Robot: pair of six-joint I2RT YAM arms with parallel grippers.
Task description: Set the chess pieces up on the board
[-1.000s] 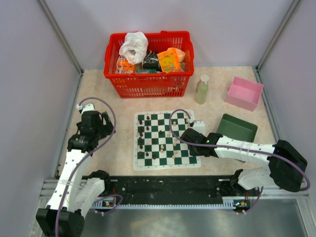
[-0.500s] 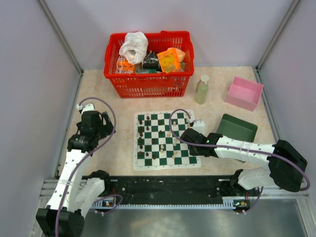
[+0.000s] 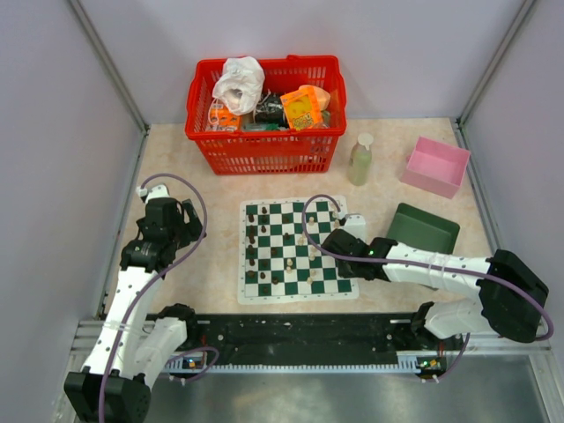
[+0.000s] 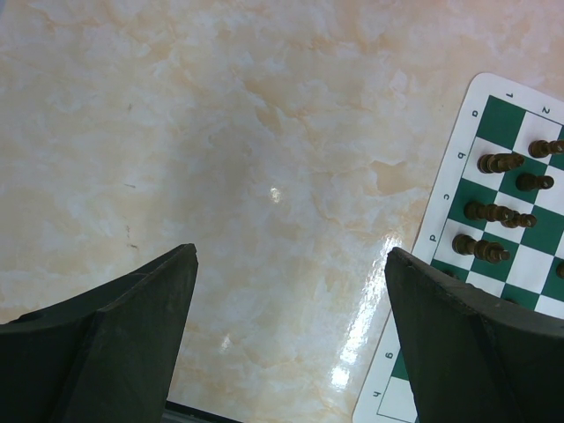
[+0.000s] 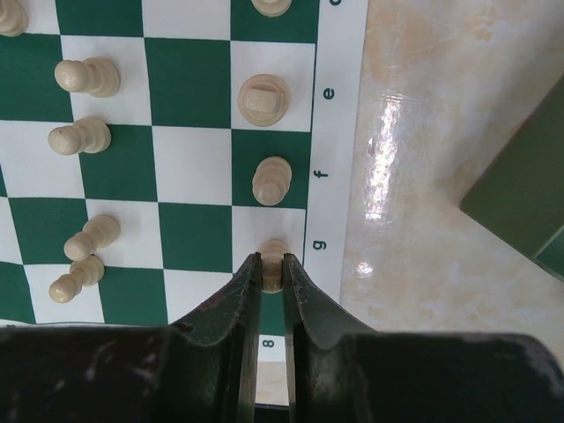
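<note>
One cream piece (image 5: 274, 256) sits in right jaws (on the board (image 5: 338, 115)).

Bright, even light falls from above. In the top view the worktop (image 3: 211, 176) carries only faint, soft-edged shadows, and the picture is sharp throughout. Both wrist views catch white glare on the glossy worktop: a small spot and a longer streak just left of the board (image 4: 520, 229) in the left view, and a broken streak right of the board in the right view. The chess pieces (image 5: 84, 77) are crisp, with short shadows. The left end effector (image 4: 291, 256) and right end effector (image 5: 271, 263), close to their lenses, show as dark, nearly featureless shapes with slightly soft edges.
</note>
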